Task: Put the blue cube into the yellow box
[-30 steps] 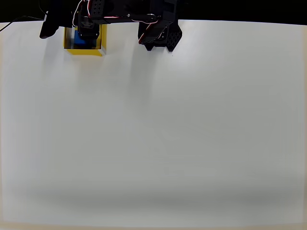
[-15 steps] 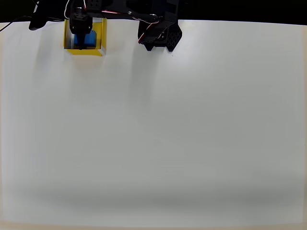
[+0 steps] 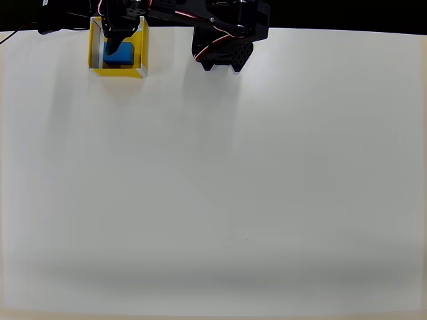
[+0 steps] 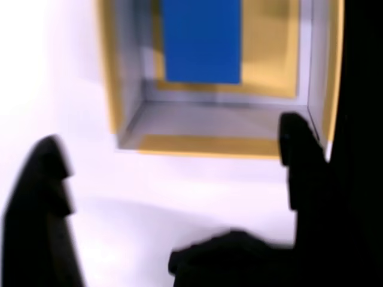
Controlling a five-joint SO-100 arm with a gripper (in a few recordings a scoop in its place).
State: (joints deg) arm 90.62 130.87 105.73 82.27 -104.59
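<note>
Tool: the tool is standing spread wide and released, its two dark fingers showing well apart in the wrist view with nothing between them; in the overhead view it is hanging over the box's far side.
Blue cube: the blue cube is sitting on the floor of the yellow box, ahead of the tool and beyond its fingertips in the wrist view, not touching either finger; in the overhead view the blue cube is lying inside the walls, partly under the tool.
Yellow box: the yellow box is resting on the white bench near its far edge, directly below the tool, upright and open-topped.
Step, as a judgement: the cube is looking delivered, so only pulling the tool clear is seeming to be left.
Risk one: one finger is appearing close to the near wall in the wrist view; a sideways move before rising would likely be catching the rim and dragging or tipping the light box.
Risk two: a low finger sweeping across the opening could be nudging the cube back out.
Uncertain: how high the fingertips are hanging above the rim cannot be told, the wrist view being blurred.
</note>
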